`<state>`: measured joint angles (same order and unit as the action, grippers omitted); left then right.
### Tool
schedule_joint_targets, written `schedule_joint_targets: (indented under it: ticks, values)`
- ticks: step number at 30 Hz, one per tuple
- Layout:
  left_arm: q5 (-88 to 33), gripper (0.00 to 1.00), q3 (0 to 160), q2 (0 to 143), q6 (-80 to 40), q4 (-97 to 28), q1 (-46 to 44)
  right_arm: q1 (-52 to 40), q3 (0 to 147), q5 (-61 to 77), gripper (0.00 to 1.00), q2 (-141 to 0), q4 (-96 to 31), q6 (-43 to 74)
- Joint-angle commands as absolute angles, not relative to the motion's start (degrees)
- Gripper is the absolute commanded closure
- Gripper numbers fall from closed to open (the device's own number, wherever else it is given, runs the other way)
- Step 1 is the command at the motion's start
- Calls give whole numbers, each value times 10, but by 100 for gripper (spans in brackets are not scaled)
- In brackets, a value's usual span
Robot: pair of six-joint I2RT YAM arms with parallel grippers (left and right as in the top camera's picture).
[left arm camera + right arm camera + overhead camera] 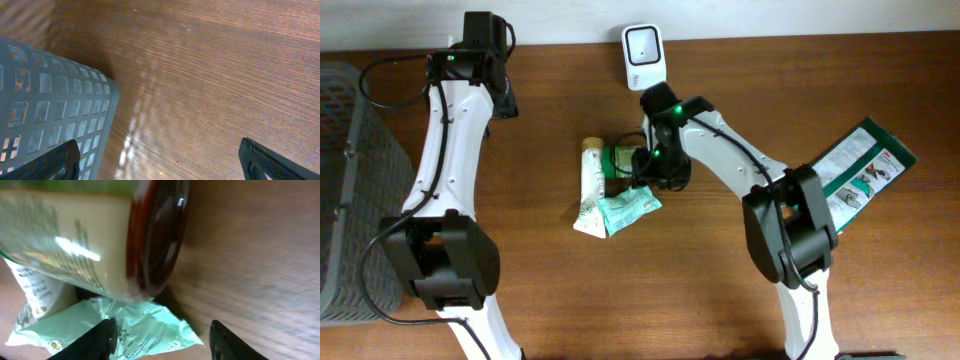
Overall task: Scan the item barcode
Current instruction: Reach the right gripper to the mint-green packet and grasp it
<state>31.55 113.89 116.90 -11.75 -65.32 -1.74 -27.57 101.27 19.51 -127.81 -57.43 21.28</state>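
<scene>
Near the middle of the table (720, 300), the right gripper (642, 168) hung over a green jar (617, 158) lying on its side. Its fingers were partly spread and pinched nothing, and a mint packet (628, 210) showed between their tips. The jar lay just beside a white tube (589, 185), near the white scanner (644, 48) at the back edge. By the grey basket (340, 180), the left gripper (160, 160) stood spread wide over the wood.
</scene>
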Motion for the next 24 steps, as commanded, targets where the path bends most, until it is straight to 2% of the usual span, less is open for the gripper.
schedule_joint_targets:
  ticks: [1,4,6,9,12,14,16,20,24]
  values:
    - [322,1,1141,1164,-117,-652,-17,-296,983,178,47,-1279,-555,255]
    - [321,1,1141,1164,-117,-652,-17,-288,973,149,57,-1278,-568,260]
    - [322,1,1141,1164,-117,-653,-17,-265,974,137,58,-1278,-583,252]
    - [322,1,1141,1164,-117,-653,-17,-205,992,130,57,-1277,-613,170]
    - [322,1,1141,1164,-117,-652,-17,-152,1055,132,48,-1274,-659,133]
    - [322,1,1141,1164,-117,-653,-17,-139,1119,137,46,-1268,-705,122]
    - [322,1,1141,1164,-117,-653,-17,-156,1163,192,47,-1267,-737,86]
    - [322,1,1141,1164,-117,-653,-17,-261,1146,194,47,-1268,-738,70]
    - [322,1,1141,1164,-117,-653,-17,-370,1141,96,47,-1269,-730,62]
